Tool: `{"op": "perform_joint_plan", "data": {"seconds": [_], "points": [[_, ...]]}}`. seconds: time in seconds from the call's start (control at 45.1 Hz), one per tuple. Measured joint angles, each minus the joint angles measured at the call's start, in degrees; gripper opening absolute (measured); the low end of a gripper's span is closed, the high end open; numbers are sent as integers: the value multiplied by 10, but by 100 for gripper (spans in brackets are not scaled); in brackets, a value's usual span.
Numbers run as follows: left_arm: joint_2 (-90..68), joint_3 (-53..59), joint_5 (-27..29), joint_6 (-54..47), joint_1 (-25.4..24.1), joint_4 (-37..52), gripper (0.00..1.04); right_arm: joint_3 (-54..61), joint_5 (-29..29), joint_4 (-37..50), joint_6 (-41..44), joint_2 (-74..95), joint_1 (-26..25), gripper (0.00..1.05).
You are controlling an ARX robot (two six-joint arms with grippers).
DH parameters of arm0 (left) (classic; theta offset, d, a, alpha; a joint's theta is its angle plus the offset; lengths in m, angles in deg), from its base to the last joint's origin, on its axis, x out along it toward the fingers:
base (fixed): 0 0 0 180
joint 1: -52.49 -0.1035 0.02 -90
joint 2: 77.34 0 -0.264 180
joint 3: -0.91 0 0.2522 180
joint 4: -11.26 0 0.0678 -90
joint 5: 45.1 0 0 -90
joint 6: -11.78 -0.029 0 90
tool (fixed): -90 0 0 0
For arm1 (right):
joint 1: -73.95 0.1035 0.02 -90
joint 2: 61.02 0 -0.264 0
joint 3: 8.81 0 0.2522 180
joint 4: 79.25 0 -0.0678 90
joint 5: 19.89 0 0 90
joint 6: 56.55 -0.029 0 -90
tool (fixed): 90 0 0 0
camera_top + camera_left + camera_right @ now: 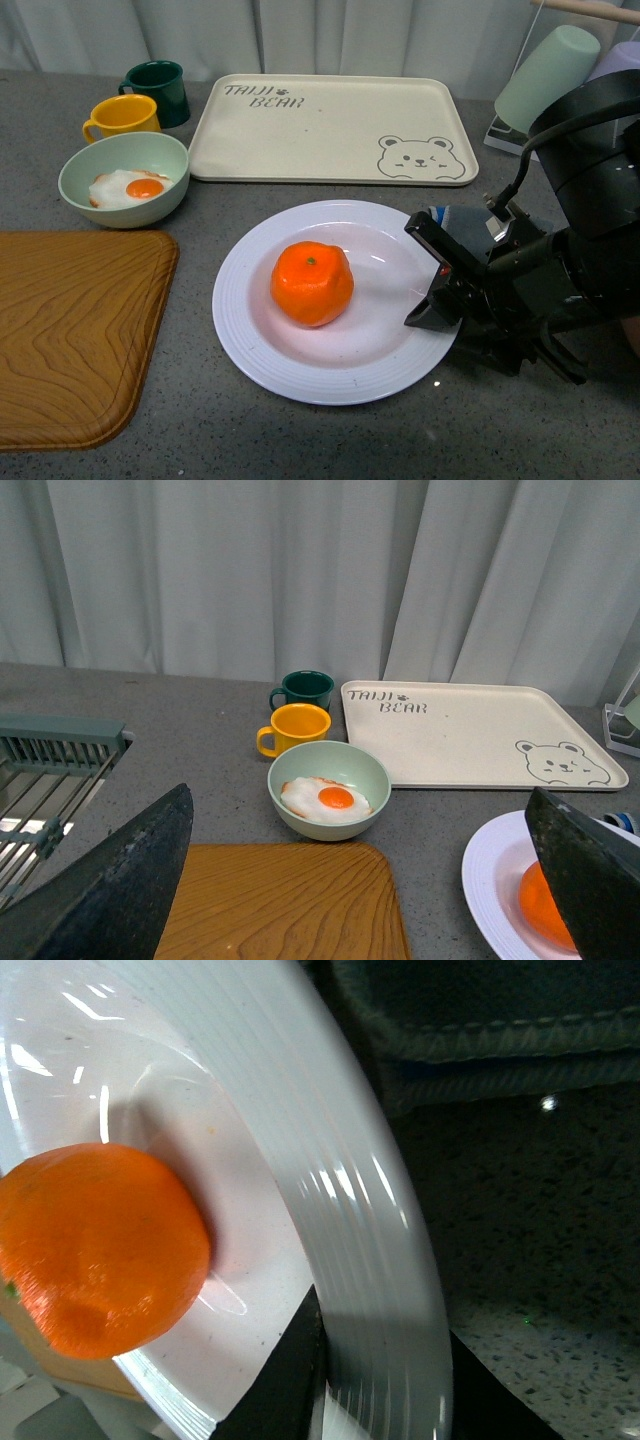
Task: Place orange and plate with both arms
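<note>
The right gripper (432,285) has its jaws closing on the plate (250,330) rim, the orange (312,283) just beyond; next, a level lift. The left gripper (350,880) is spread wide, idle.

Bright, even light; glare streaks the plate (340,1190), wrist close-up slightly blurred.

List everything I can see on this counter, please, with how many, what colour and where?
orange: one, bright orange, in the middle of the plate
plate: one, white, centre of the counter
bear tray: one, cream, behind the plate
bowl: one, pale green, holding a fried egg, left of the plate
mugs: two, yellow mug and dark green mug, behind the bowl
wooden tray: one, brown, front left
cup: one, pale green, tilted, back right
rack: one, grey, far left
right gripper: black, straddling the plate's right rim
left gripper: black, open, holding nothing
</note>
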Motion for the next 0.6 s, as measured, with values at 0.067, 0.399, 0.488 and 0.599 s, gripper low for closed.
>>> {"op": "perform_joint_plan", "data": {"seconds": [0.067, 0.399, 0.488, 0.599], "points": [[0, 0, 0, 0, 0, 0, 98, 18, 10, 25, -5, -14, -2, 14], [0, 0, 0, 0, 0, 0, 98, 147, 32, 234, -51, -87, -7, 4], [0, 0, 0, 0, 0, 0, 98, 170, 59, 307, -71, -96, -15, 4], [0, 0, 0, 0, 0, 0, 98, 159, 78, 360, -85, -106, -27, 4]]}}
